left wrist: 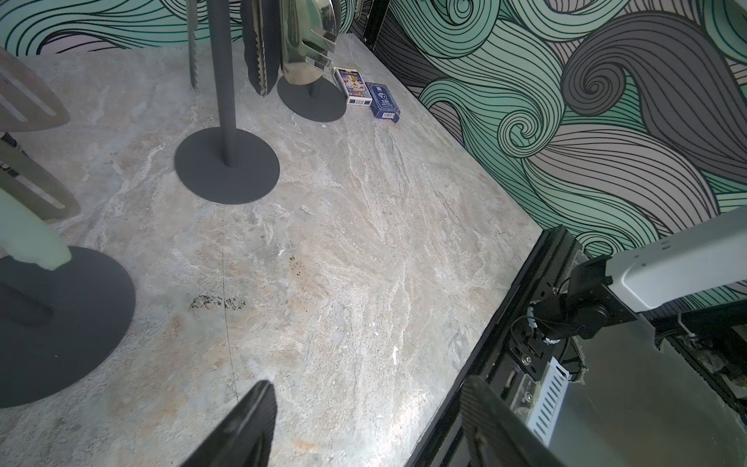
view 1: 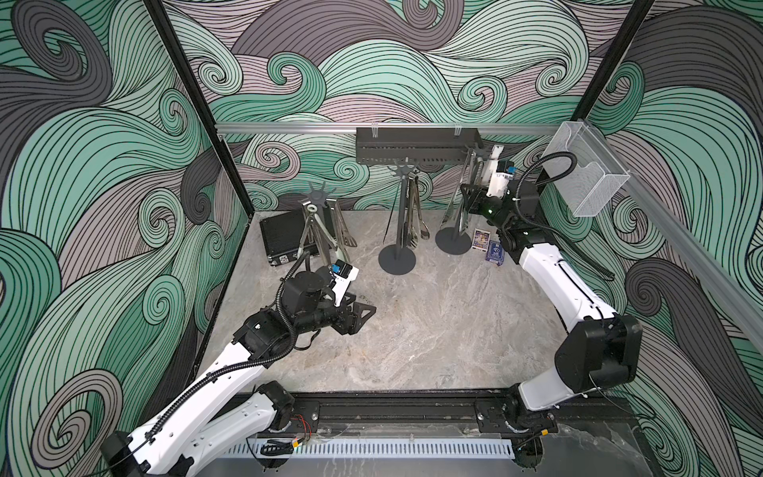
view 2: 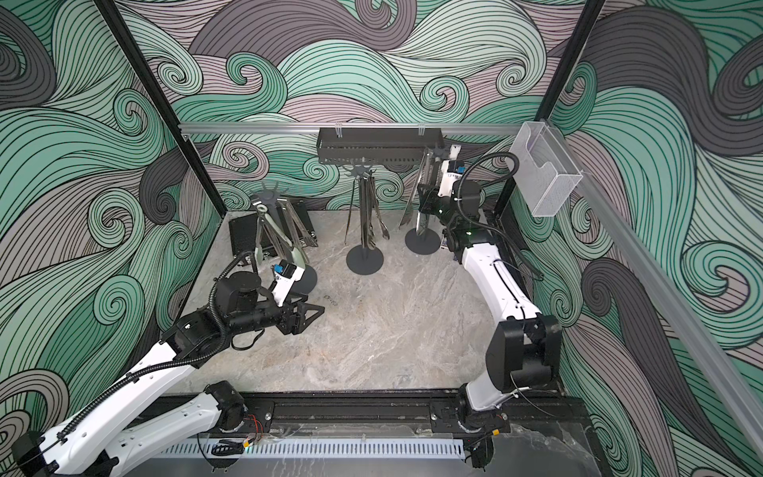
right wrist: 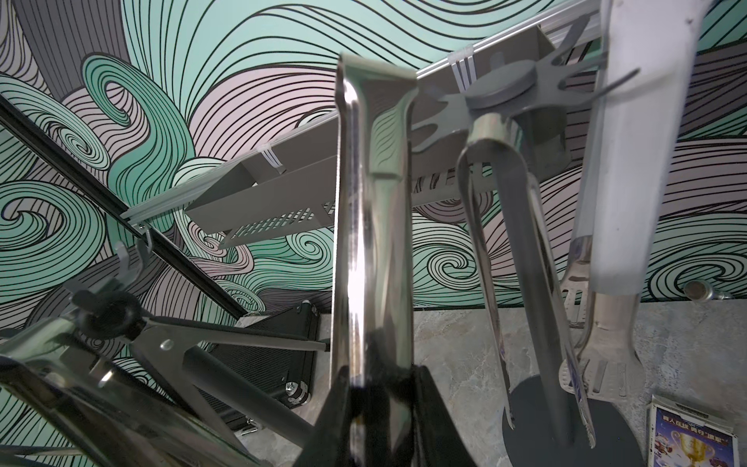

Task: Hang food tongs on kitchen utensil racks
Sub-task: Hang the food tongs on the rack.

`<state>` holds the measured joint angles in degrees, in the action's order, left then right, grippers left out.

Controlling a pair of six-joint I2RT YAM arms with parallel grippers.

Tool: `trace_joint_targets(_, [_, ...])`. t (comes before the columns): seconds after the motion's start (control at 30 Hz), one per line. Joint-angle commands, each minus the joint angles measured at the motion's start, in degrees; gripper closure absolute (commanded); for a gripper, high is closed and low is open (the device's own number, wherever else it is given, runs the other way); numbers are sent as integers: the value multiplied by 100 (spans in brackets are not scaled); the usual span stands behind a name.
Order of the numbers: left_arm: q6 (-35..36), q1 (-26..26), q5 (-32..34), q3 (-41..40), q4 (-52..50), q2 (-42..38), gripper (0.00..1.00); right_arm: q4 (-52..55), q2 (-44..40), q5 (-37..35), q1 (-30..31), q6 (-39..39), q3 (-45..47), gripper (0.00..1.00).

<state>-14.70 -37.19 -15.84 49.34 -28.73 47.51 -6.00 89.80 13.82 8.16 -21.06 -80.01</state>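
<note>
- The right gripper is clamping a steel tong low on its arms, its fingers squeezing the two arms together; this is leaving the hinged top end free to go over a prong
- The steel tong is standing nearly upright, hinge end up, just beside the crown of the right rack; in the wrist view it is not yet hanging on any prong
- The right rack is already carrying other tongs, among them a steel pair and a white-handled pair, so a free prong on the gripper's side is judged to be the target
- The middle rack and the left rack are each carrying several tongs, hanging tips down
- The left gripper is hovering over the table near the left rack's foot, jaws wide apart and empty; it is judged to be standing clear of the working arm
- No loose tong is showing on the table, so the task is judged to be near its end
- Risk: a sideways push on the crown is likely to set the hung tongs swinging or tip the right rack
</note>
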Motion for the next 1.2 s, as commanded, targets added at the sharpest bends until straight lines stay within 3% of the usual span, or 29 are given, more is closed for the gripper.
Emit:
trace_joint_targets(0.0, [4,36,45,-4,25,5,27,-81,148,76,-43,-47,-146,81])
trace_joint_targets(0.77, [-6,36,10,-25,88,-78,27,-269,-358,544,-27,-34,86,80])
trace_joint_targets(1.17, [13,37,-7,-24,115,5,27,-139,-30,669,-22,-29,-254,80])
